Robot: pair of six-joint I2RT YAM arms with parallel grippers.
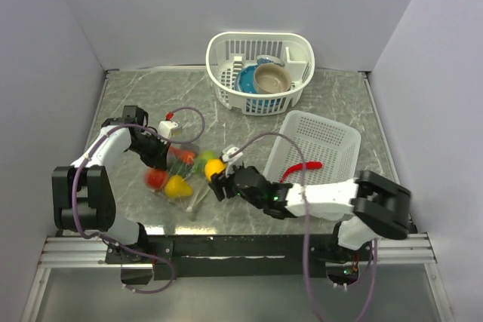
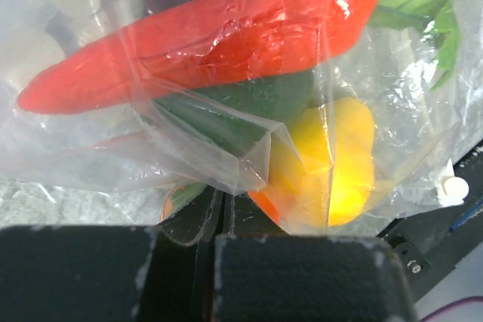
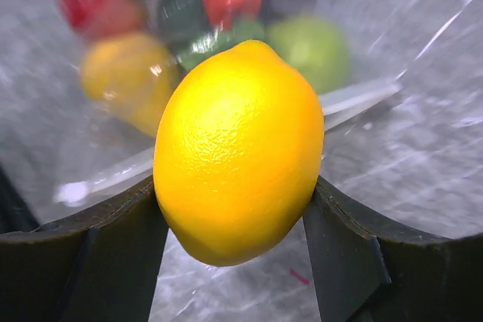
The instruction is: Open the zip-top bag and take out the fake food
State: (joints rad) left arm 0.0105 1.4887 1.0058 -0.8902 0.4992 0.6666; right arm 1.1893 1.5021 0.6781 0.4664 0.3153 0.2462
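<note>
- Here, the left hand (image 2: 217, 240) is pinching a fold of the zip-top bag (image 2: 204, 148), its pads pressed fully together on the film. The bag is lying on the tabletop (image 1: 128, 103) between the two arms.
- The right hand (image 3: 235, 216) is gripping a yellow lemon (image 3: 238, 148) across its middle, jaws spread only to the fruit's width. The lemon is sitting just beside the bag's mouth and appears to be clear of the plastic.
- The remaining fake food (image 1: 176, 184) is lying inside the bag: a long red pepper (image 2: 211, 35), a yellow pepper (image 2: 336, 179) and some green pieces.
- The film is creasing and draping over its contents, so it is probably thin, limp and slick. A hold on the stiffer zip strip or on a bunched corner is likely to be the most secure.
- The pieces are showing glossy highlights and are presumably hard, light and prone to rolling. Round ones are best taken across the widest part, as with the lemon, and the long pepper at mid-length.
- A flat white basket (image 1: 321, 137) is standing just right of the lemon, with one red piece (image 1: 304, 166) in it. It is plausibly the place for removed food.
</note>
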